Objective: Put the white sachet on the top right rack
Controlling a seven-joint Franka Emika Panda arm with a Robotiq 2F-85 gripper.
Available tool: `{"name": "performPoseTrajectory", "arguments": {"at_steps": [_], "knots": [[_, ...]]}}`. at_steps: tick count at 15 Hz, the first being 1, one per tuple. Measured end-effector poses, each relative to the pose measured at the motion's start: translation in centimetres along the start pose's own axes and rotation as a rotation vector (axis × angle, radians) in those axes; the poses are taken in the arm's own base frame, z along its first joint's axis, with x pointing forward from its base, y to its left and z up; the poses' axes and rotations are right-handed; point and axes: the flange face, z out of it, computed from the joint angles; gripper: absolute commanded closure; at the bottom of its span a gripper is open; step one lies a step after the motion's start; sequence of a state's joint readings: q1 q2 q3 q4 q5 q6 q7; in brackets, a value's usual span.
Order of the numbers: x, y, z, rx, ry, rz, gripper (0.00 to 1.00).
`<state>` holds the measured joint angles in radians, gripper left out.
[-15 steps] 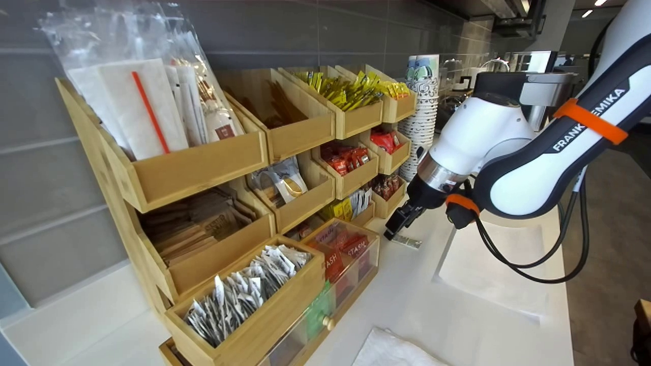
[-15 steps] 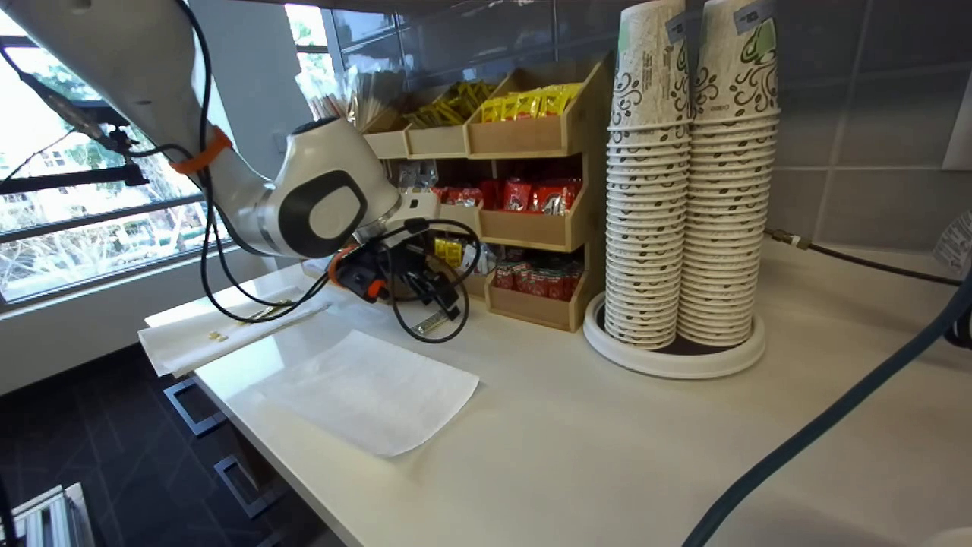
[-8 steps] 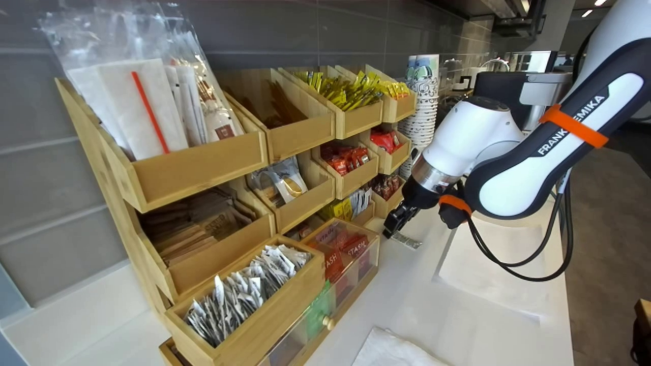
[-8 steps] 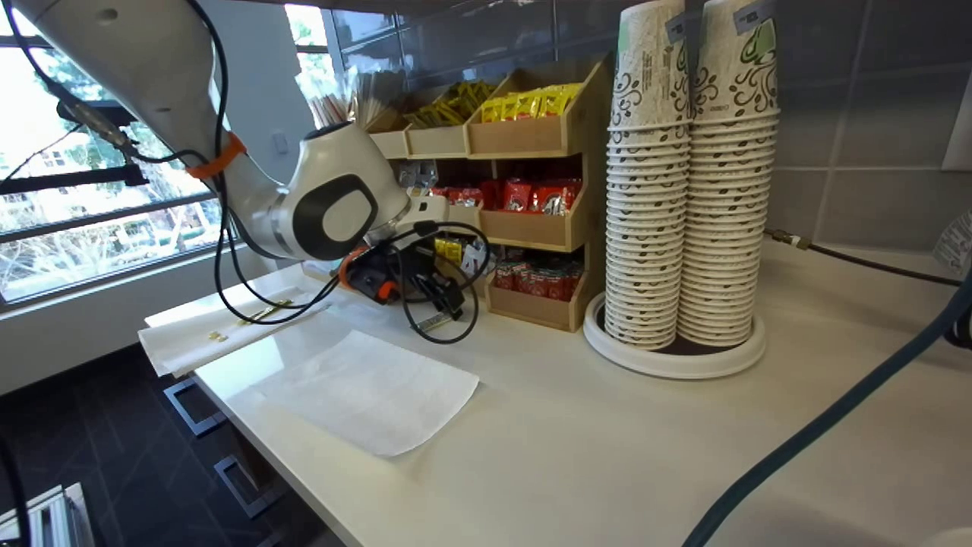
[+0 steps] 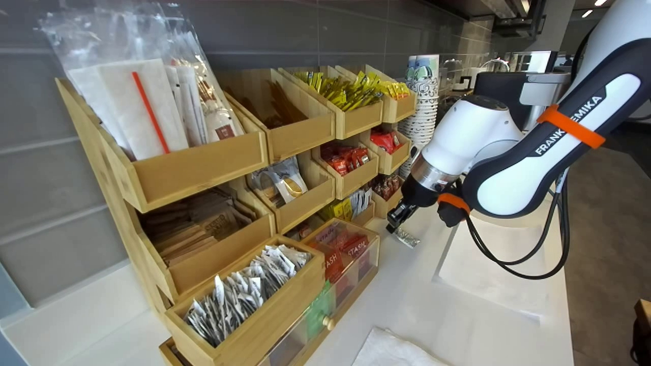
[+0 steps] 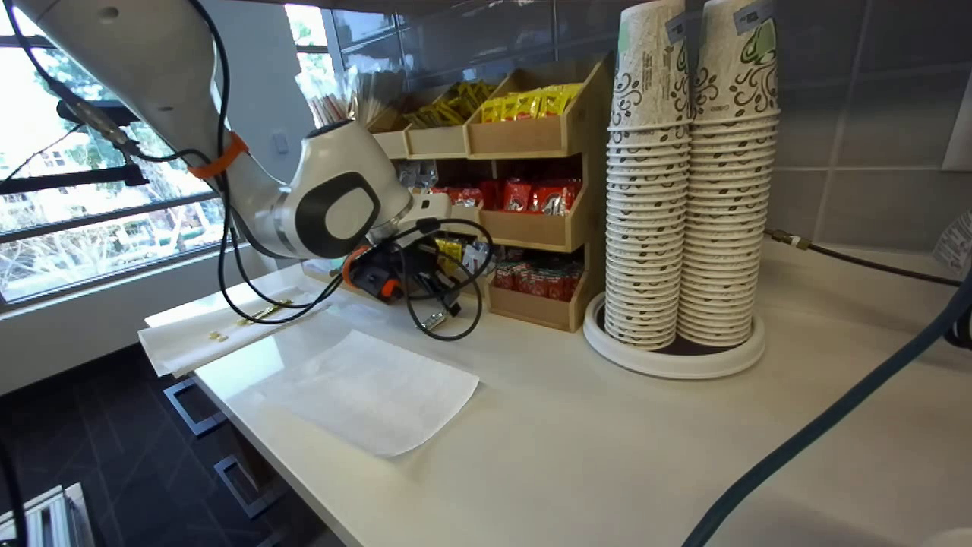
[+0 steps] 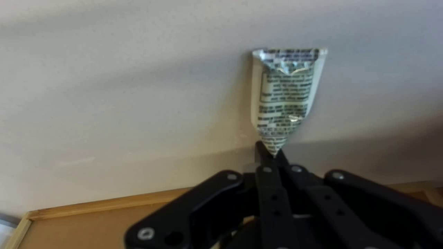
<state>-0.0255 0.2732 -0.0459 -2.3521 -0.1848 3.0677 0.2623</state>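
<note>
The white sachet, a small silvery-white packet with dark print, is pinched at its near end, which narrows to a crumpled tip. My gripper is shut on that tip, the fingertips hiding its very end. In both exterior views the sachet lies low at the counter, sticking out from under the black fingers. Whether its free end touches the counter I cannot tell. The top right rack, a bamboo bin with yellow packets, is well above my gripper, at the end of the organiser near the cups.
Tall cup stacks stand on a round white tray beside the organiser. A clear-fronted drawer with tea packets juts out close to my gripper. Lower bins with red packets sit beneath the top right rack. A white paper sheet lies on the counter.
My gripper has come slightly toward the sachet and its fingers have shut on the sachet's end. The sachet, flat before, is now creased and turned a little. The arm barely moved in the last half second.
</note>
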Motion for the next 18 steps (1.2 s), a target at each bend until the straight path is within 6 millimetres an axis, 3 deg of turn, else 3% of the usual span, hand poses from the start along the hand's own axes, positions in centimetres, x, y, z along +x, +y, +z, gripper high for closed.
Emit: {"name": "performPoseTrajectory", "arguments": {"at_steps": [4, 7, 14, 18], "knots": [[0.4, -0.4, -0.6, -0.003, 0.014, -0.010, 1.00], [1.3, -0.5, -2.7, -0.001, 0.053, -0.017, 1.00], [0.7, 0.3, -11.0, 0.014, 0.159, -0.110, 1.00], [-0.2, 2.0, -15.8, 0.009, 0.227, -0.122, 0.99]]}}
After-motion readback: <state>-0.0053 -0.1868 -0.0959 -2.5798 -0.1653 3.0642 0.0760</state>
